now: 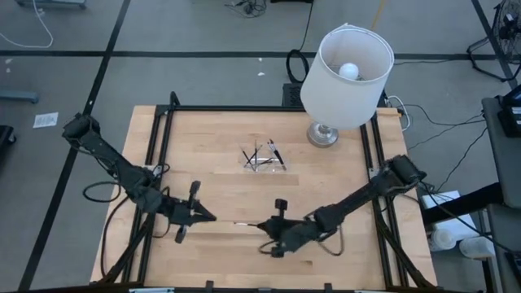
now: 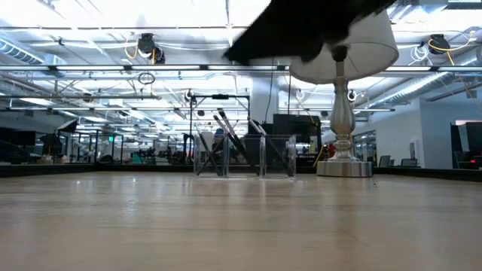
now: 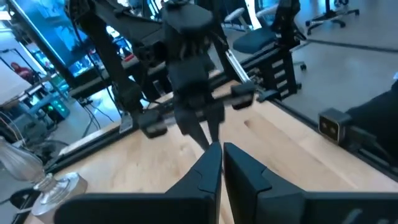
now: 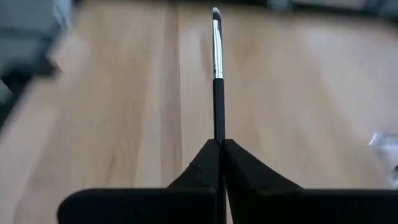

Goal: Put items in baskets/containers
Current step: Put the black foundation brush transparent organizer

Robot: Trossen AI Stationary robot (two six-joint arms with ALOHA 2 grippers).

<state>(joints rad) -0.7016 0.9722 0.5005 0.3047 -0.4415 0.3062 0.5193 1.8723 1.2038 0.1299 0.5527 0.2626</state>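
Currently the right claw [image 4: 219, 144] is pinching one stick-like tool [image 4: 217, 68] by its dark shaft, fingers pressed tight on it; the tool's silvery ferrule and dark tip are pointing straight ahead, over bare wood. In the high view this tool [image 1: 245, 222] is lying level near the worktop's near-middle, held by the right claw [image 1: 262, 223], whose arm is reaching in low from the right edge.

Left claw [image 1: 210, 216]: pressed together, holding nothing, pointing toward the right claw, just apart from the tool's free end.

Transparent tray [image 1: 265, 163]: sitting mid-worktop, well apart from both claws, carrying several dark tools [image 1: 259, 155] that are leaning crosswise.

Open room: bare worktop [image 1: 212, 252] is lying between the claws and the tray.

Lamp [image 1: 346, 77]: white shade, silvery base, standing at the far right.
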